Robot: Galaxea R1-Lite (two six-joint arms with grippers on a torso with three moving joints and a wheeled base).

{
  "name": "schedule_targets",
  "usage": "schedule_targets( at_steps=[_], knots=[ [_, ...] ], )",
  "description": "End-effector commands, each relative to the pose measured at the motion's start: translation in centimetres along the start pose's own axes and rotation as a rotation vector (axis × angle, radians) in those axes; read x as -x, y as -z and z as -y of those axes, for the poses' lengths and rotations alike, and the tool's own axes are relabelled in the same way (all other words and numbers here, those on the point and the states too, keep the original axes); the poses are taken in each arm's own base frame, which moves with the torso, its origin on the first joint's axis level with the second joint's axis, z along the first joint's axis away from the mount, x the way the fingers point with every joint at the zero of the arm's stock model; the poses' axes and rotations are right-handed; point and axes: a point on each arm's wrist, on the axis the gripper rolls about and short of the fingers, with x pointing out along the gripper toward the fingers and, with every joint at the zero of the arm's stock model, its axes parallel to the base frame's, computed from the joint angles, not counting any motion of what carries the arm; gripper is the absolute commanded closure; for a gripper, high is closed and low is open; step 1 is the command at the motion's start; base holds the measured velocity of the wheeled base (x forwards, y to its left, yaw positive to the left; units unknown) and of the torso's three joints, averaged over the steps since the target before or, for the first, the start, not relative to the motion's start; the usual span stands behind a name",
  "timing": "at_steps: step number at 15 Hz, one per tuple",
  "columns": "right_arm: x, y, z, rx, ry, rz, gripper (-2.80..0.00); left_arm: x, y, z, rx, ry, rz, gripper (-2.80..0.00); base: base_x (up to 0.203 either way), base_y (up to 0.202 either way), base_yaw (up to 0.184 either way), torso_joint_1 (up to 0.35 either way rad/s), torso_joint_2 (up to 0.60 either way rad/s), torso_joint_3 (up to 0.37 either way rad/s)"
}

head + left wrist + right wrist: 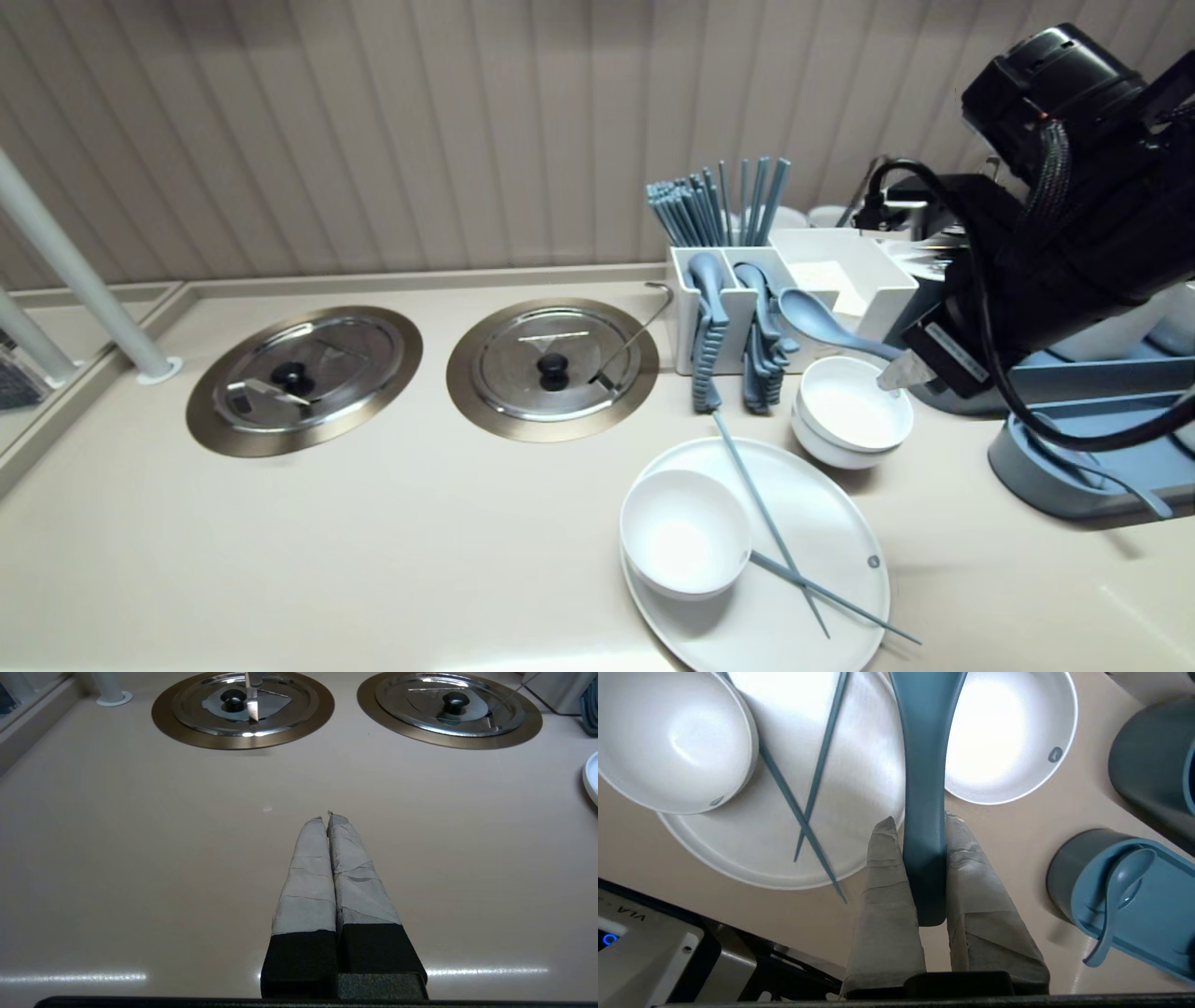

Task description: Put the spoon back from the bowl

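Currently: R claw (920, 820) clamped on handle of blue spoon (822, 322), held in air just above stacked white bowls (854, 415), next to cutlery caddy (747, 280). Plate (831, 523) w/ chopsticks (767, 515) nearby. L claw (327, 815) closed, over worktop (140, 858).

Grey box (649, 947): showing "VLA-" upside down, rest running off edge.
Sticker (945, 352) on right gripper (894, 373): carrying print too small to rd.
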Motion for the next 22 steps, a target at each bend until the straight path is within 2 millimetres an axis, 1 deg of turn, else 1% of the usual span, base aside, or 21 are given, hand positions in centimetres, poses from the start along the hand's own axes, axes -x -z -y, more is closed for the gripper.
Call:
schedule_targets(
  at_steps=[1,4,8,11,12,20,22],
  knots=[
    [-0.1,0.2,1.1,-0.030,0.021,-0.011,0.00,0.0,0.2,0.0,0.000,0.001,-0.008,0.00,0.000,0.000,0.000,0.000,0.00,0.000],
    [-0.4,0.8,2.8,-0.064,0.048,-0.028,0.00,0.0,0.2,0.0,0.000,0.000,-0.008,0.00,0.000,0.000,0.000,0.000,0.00,0.000],
    [0.5,1.2,2.7,-0.063,0.032,-0.009,0.00,0.0,0.2,0.0,0.000,-0.001,-0.008,0.00,0.000,0.000,0.000,0.000,0.00,0.000],
    [2.4,1.9,2.4,-0.066,0.018,0.034,0.00,-0.1,0.2,0.0,-0.003,0.000,-0.007,0.00,0.000,0.000,0.000,0.000,0.00,0.000],
    [2.6,2.1,2.4,-0.068,0.018,0.041,0.00,0.0,0.2,0.0,-0.007,0.000,-0.006,0.00,0.000,0.000,0.000,0.000,0.00,0.000],
    [2.8,2.1,2.5,-0.073,0.022,0.043,0.00,0.0,0.2,0.0,0.000,-0.002,-0.007,0.00,0.000,0.000,0.000,0.000,0.00,0.000],
    [2.9,2.2,2.6,-0.075,0.025,0.046,0.00,0.0,0.2,0.0,0.000,-0.002,-0.008,0.00,0.005,-0.089,0.015,0.001,0.00,0.004]
  ],
)
